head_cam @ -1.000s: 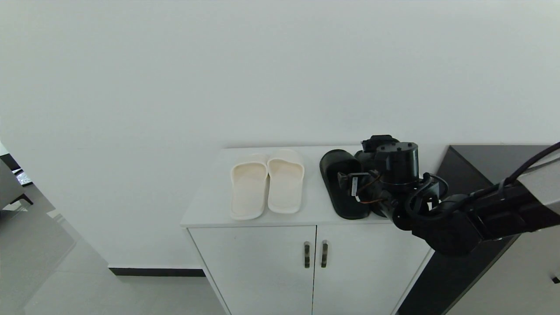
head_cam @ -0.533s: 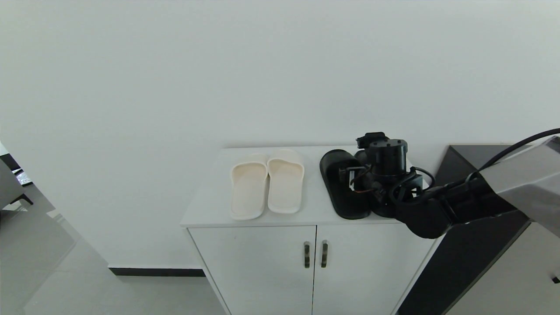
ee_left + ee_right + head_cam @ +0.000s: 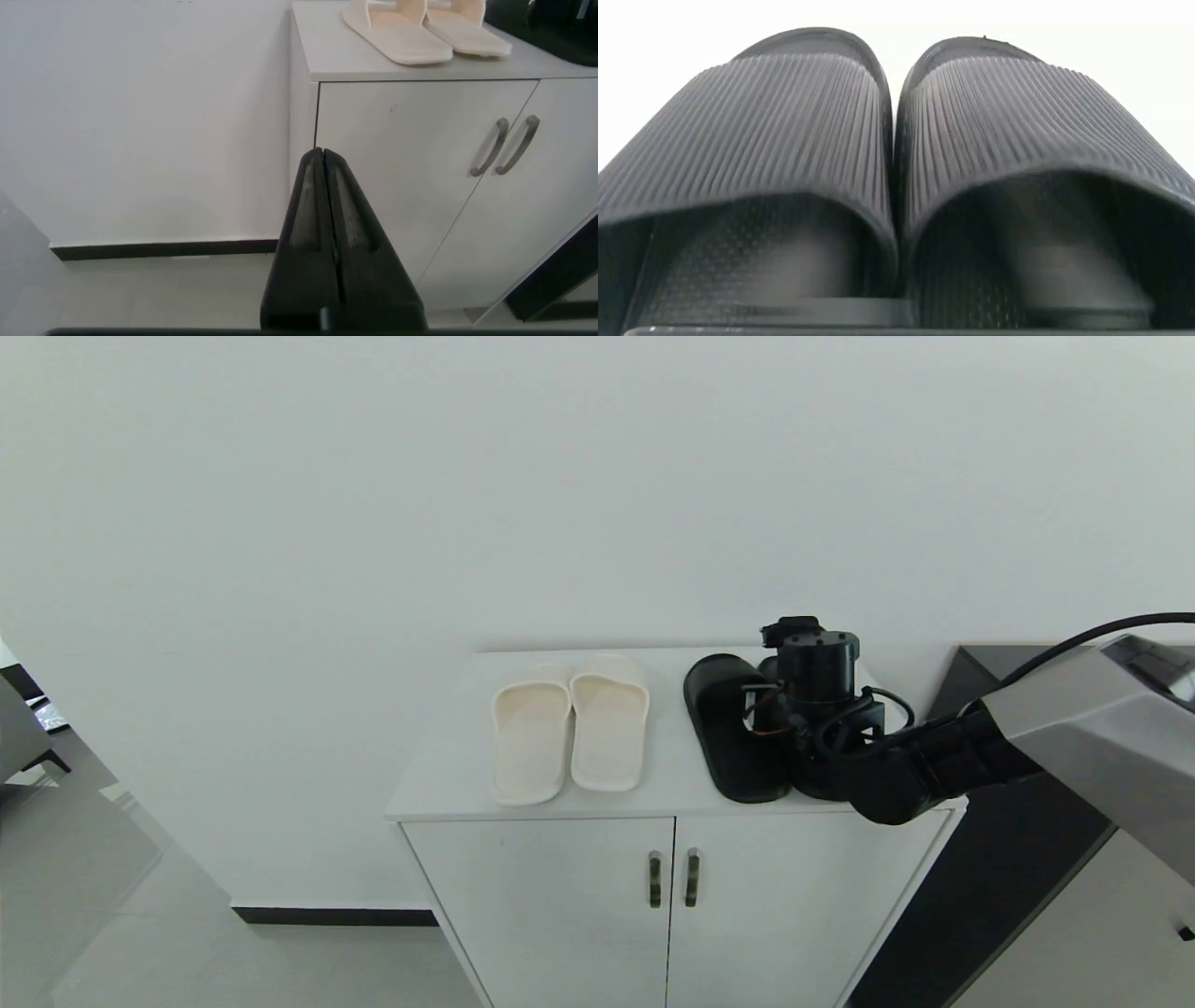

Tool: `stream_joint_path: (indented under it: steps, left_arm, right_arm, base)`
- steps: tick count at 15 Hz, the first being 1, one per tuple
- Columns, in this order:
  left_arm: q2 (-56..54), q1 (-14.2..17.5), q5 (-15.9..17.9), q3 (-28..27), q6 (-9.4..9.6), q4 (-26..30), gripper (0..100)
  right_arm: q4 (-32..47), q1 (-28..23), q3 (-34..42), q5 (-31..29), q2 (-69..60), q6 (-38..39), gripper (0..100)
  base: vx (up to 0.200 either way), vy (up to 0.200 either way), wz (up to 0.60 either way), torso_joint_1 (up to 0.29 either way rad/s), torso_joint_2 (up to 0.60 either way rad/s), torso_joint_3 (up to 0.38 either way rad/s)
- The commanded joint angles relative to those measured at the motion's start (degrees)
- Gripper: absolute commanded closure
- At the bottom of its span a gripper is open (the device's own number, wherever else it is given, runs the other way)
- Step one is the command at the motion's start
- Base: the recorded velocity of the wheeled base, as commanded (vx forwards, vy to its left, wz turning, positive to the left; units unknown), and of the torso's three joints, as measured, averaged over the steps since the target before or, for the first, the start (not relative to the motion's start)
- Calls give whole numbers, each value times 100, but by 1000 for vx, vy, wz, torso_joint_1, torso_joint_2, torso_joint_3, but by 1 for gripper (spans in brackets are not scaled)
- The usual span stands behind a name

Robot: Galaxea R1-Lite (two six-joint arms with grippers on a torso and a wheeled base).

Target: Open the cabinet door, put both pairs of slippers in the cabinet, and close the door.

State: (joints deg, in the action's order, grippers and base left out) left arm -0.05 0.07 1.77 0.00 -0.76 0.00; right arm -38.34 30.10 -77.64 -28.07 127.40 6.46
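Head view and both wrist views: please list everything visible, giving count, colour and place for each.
cream slippers: 2, cream, side by side on the left part of the cabinet top
black slippers: 2, black, side by side on the right part of the cabinet top
cabinet: 1, white, against the wall, both doors shut
door handles: 2, grey metal, either side of the seam between the doors
dark unit: 1, black, right of the cabinet
wall: 1, white, behind the cabinet
baseboard: 1, black, along the foot of the wall
floor: grey, left of the cabinet
right arm: 1, black, over the right black slipper
left claw: 1, black, shut, facing the cabinet's left front corner
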Motion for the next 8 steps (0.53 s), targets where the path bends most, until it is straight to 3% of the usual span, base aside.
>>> stream_joint_path:
  steps: [1, 5, 8]
  left_arm:
    - [5, 1, -1, 0, -4, 0, 100]
    - [5, 1, -1, 0, -4, 0, 100]
    - [5, 1, -1, 0, -4, 0, 100]
  right_arm:
    - [-7, -4, -67, -5, 13, 4, 100]
    - [55, 137, 258, 39, -849, 4, 100]
    - [55, 778, 1568, 742, -2114, 48, 100]
  base:
    - [0, 0, 0, 0, 0, 0]
    - [0, 0, 0, 0, 0, 0]
    - [0, 0, 0, 0, 0, 0]
